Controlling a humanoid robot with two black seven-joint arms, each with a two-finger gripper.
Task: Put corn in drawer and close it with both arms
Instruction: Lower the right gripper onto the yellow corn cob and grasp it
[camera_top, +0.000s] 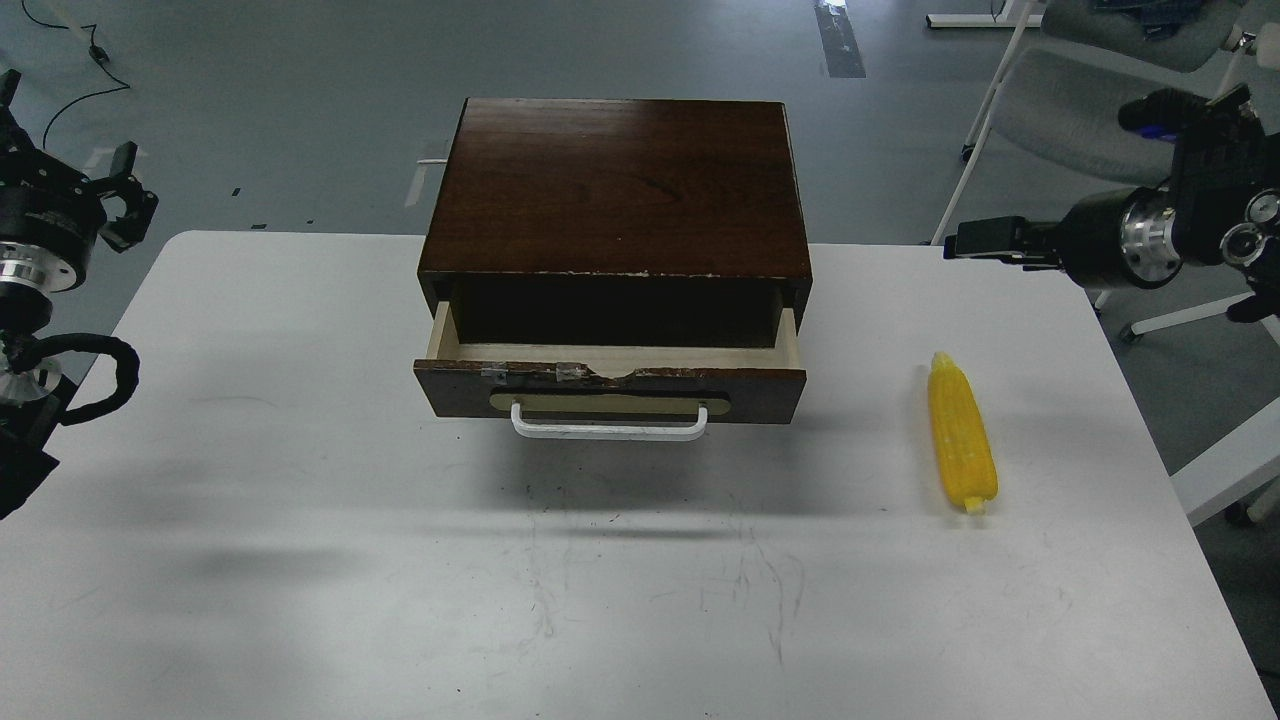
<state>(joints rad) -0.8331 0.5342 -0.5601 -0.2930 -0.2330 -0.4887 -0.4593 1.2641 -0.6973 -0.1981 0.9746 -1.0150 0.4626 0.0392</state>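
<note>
Corn: on bench, right of the pulled-out drawer, long axis running away from robot, tip far. Right hand nearer, behind it; fingers indistinct, empty. Left hand apparently unclenched, empty, far off.

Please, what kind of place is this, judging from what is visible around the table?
Probably a lab or an office workspace. A white table stands on a grey floor marked with tape, a grey office chair stands behind it, and a black cable lies on the floor.
</note>
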